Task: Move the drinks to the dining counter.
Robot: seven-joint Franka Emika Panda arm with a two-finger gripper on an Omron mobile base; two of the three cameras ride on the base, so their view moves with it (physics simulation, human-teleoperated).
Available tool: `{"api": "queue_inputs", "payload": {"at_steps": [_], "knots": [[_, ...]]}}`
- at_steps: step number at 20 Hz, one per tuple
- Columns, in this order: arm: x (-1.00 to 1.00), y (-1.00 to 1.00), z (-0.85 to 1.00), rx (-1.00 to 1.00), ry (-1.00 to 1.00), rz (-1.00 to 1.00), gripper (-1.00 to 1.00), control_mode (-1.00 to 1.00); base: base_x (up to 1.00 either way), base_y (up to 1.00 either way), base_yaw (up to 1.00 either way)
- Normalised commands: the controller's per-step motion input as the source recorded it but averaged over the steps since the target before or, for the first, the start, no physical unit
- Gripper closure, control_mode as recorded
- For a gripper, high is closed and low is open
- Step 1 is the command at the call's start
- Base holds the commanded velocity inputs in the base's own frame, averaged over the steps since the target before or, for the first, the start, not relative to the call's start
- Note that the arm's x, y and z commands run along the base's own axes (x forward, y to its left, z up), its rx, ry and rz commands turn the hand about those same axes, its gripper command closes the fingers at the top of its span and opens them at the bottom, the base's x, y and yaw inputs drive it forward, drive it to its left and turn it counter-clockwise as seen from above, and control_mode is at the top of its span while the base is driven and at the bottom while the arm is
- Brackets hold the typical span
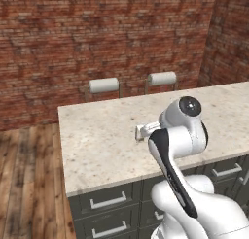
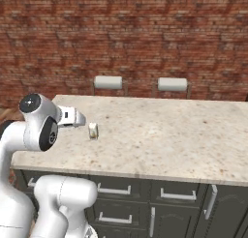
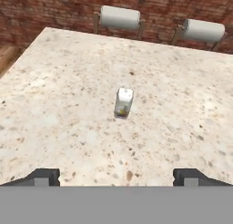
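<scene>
One of the drinks, a small pale cream carton [image 3: 123, 102] with a yellowish lower band, stands upright on the dining counter [image 3: 68, 109], a light speckled stone top. In the right base view the carton [image 2: 93, 131] sits near the counter's [image 2: 160, 135] left end. My gripper [image 3: 117, 177] is open, its two dark fingertips [image 3: 43, 176] wide apart and nothing between them. It hovers above the counter, short of the carton and not touching it. In the left base view the carton shows just beyond my gripper's tip.
Two stools with pale rolled backs [image 3: 119, 17] [image 3: 203, 30] stand along the counter's far side before a red brick wall [image 2: 126, 34]. Dark grey drawers with silver handles [image 2: 114, 189] face my base. Wooden floor [image 1: 29, 175] lies left of the counter.
</scene>
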Motion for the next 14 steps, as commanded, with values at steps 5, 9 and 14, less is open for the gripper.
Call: {"api": "queue_inputs", "payload": {"at_steps": [5, 9, 14], "knots": [[-0.07, 0.00, 0.00, -0.01, -0.08, 0.00, -1.00, -1.00, 0.00, 0.00, 0.00], [-0.20, 0.12, 0.00, 0.00, 0.00, 0.01, -1.00, 1.00, -0.36, 0.22, 0.05], [0.00, 0.00, 0.00, 0.00, 0.00, 0.00, -1.00, 1.00, -0.74, 0.79, 0.03]]}}
